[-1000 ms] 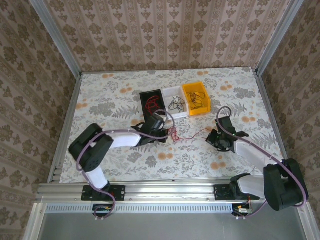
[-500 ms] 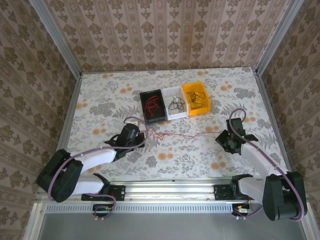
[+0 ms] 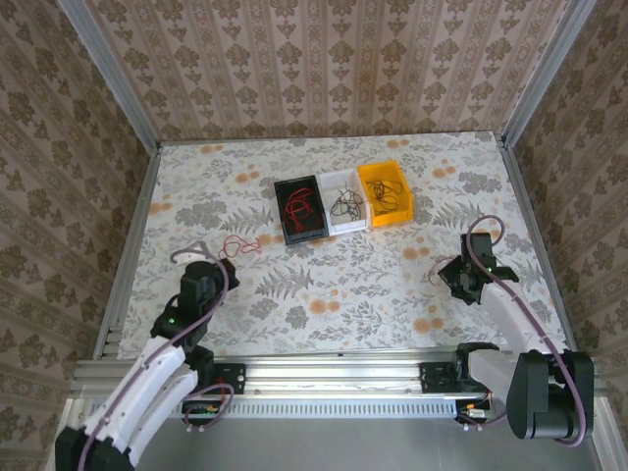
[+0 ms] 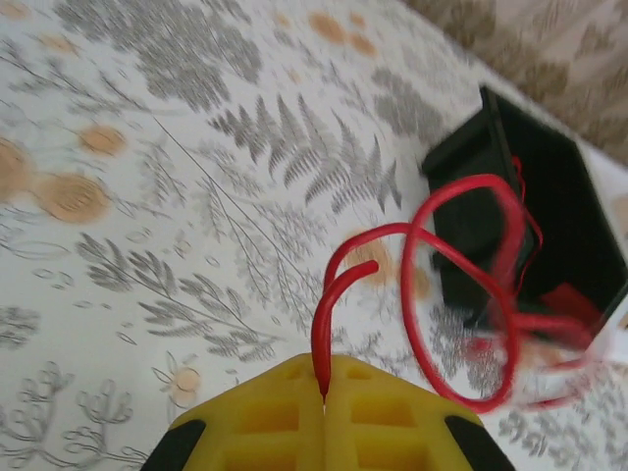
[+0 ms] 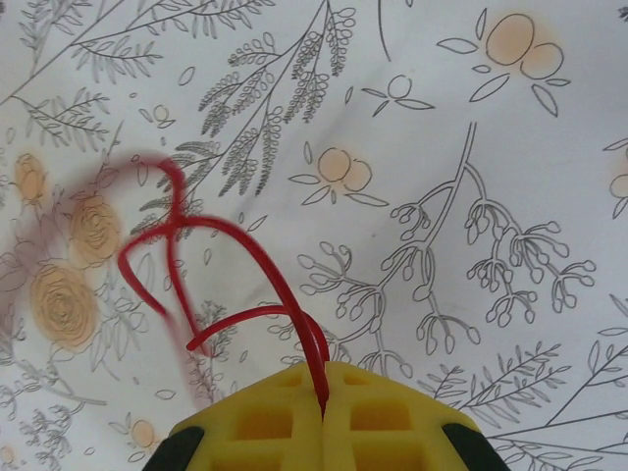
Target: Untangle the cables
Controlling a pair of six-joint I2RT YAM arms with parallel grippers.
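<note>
From above, the left gripper (image 3: 209, 260) sits at the near left of the table (image 3: 392, 294), clenched on a red cable (image 3: 240, 242) that curls away toward the bins; the right gripper (image 3: 453, 277) is far over at the right side, well apart from it, with a second red cable (image 3: 433, 272) showing as a small curl beside its tip. Three bins stand in a row at the middle back, touching: a black bin (image 3: 281, 211) with red cables (image 3: 299, 204) inside, a white bin (image 3: 339, 175) with black cables (image 3: 345, 204), and an orange bin (image 3: 391, 220) with more dark ones.

At the left wrist, the left gripper (image 4: 324, 412) has its yellow jaws pressed together on the end of the red cable (image 4: 317, 339); the cable rises from the seam and swings into a wide loop in the air, blurred at its far side; the black bin (image 4: 569, 196) lies beyond it.

At the right wrist, the right gripper (image 5: 324, 412) is likewise clamped tight, the second red cable (image 5: 314, 353) pinched in the seam; it arcs left in loose curls above the table, the outer part smeared.
</note>
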